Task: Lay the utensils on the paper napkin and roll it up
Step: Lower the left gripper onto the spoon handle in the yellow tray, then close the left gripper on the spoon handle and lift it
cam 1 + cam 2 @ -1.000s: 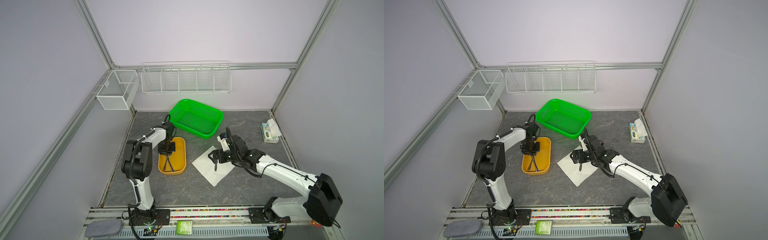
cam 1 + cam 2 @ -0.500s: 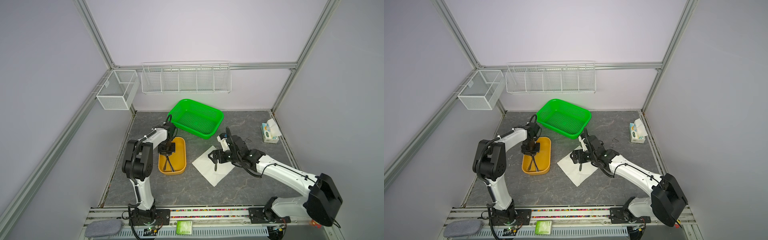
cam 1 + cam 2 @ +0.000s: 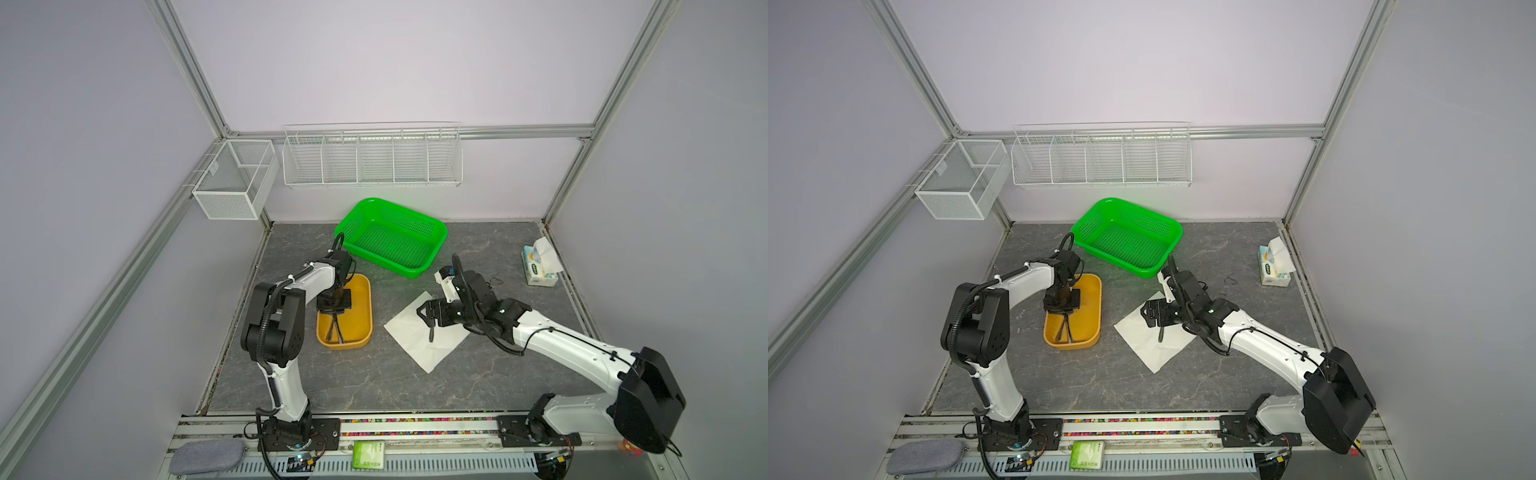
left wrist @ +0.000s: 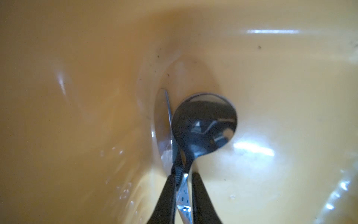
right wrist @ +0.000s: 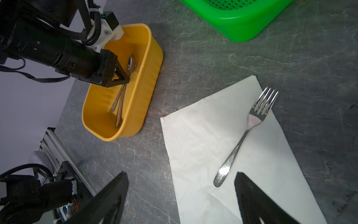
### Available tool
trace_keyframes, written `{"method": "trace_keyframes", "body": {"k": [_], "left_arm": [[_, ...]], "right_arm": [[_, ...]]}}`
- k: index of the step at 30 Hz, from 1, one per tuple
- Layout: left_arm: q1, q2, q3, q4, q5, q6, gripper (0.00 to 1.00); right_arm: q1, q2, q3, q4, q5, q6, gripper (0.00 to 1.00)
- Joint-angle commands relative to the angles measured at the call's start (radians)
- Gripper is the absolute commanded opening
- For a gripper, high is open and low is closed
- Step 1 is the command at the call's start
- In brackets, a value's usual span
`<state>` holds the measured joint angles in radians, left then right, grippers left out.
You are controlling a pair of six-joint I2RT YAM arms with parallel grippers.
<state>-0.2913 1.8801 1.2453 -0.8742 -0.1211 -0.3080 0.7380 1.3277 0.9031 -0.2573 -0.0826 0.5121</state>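
The white paper napkin (image 3: 415,345) (image 3: 1148,347) (image 5: 203,139) lies flat on the grey tabletop. A silver fork (image 5: 249,124) (image 3: 431,332) rests on it. My right gripper (image 5: 181,174) (image 3: 426,313) hovers just over the napkin by the fork's handle, open and holding nothing. A spoon (image 4: 203,124) (image 5: 131,62) and a knife (image 4: 161,126) lie inside the yellow tub (image 3: 366,299) (image 3: 1099,299) (image 5: 153,77). My left gripper (image 4: 184,174) (image 3: 334,320) (image 3: 1065,319) reaches down into the tub, shut on the spoon's handle, with the knife blade right beside it.
A green perforated basket (image 3: 415,272) (image 5: 238,29) stands just behind the napkin and tub. A blue-and-white tissue pack (image 3: 538,270) sits at the right edge. A white wire rack hangs on the back wall, and a wire box (image 3: 232,178) on the left one.
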Motion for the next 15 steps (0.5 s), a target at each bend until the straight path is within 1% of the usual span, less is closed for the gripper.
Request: {"method": "trace_keyframes", "body": {"k": [1,7,9,15], "left_arm": [[-0.015,-0.015,-0.023,0.018,0.035,-0.015,0.13],[-0.054,-0.017,0.002,-0.003,0.022,-0.010,0.08],[-0.067,-0.015,0.013,-0.005,0.033,-0.014,0.07],[-0.108,0.009,0.029,0.011,0.069,-0.030,0.07]], "right_arm": [[0.009,-0.030,-0.018,-0.010,0.017,-0.007,0.89],[0.009,-0.027,-0.018,-0.010,0.018,-0.006,0.89],[0.009,-0.029,-0.018,-0.011,0.020,-0.005,0.89],[0.009,-0.033,-0.017,-0.017,0.026,-0.001,0.89]]}}
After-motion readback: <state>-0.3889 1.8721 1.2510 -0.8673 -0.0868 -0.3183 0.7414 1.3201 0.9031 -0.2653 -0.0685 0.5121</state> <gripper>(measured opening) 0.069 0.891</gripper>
